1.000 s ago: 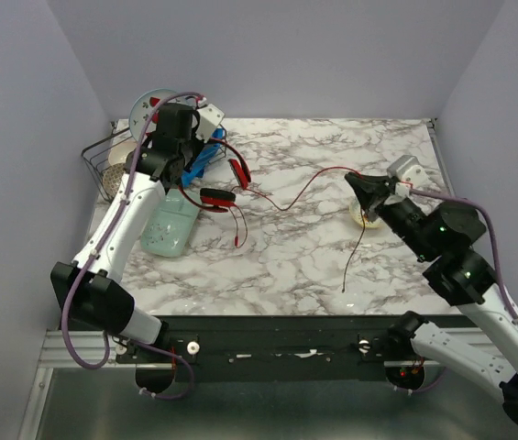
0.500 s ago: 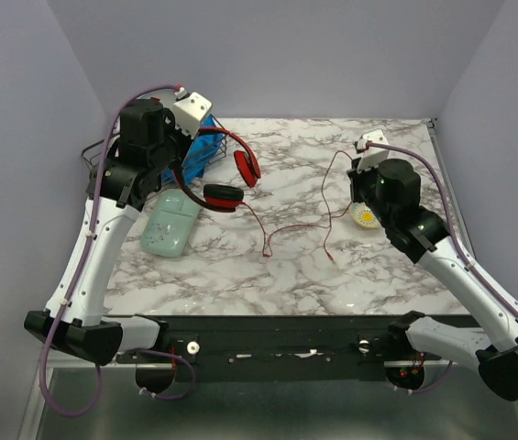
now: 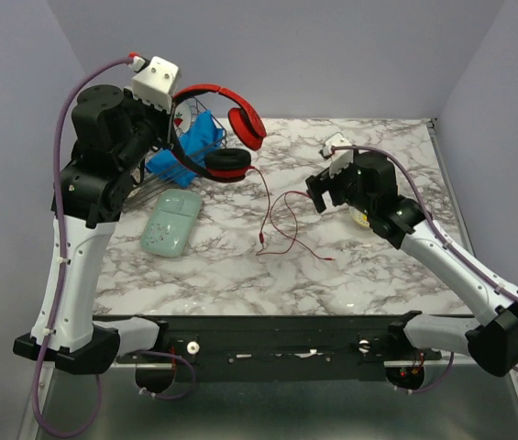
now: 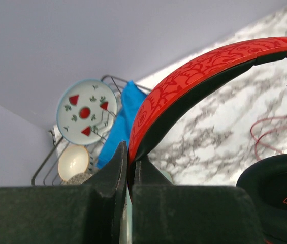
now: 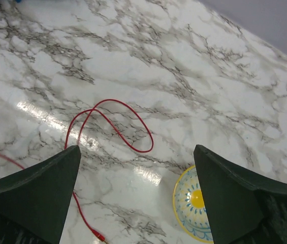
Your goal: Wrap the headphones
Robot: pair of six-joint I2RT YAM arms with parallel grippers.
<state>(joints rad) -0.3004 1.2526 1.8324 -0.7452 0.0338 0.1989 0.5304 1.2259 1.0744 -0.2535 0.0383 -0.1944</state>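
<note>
Headphones (image 3: 247, 123) hang clamped in left gripper (image 4: 130, 165) above table (image 3: 378, 275).

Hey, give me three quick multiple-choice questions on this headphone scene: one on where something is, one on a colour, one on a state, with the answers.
1. Where do the loose loops of the cable lie?
A. on the marble table
B. wound around an ear cup
C. draped over the right arm

2. What colour are the ear pads of the headphones?
A. white
B. black
C. blue

3. How is the right tool?
A. shut on the cable
B. shut on an ear cup
C. open, holding nothing

Answers:
1 A: the right wrist view shows a loop lying flat on the marble.
2 B: the pad facing the top camera is black against the red cup.
3 C: its fingers stand wide apart with nothing held between them.
</note>
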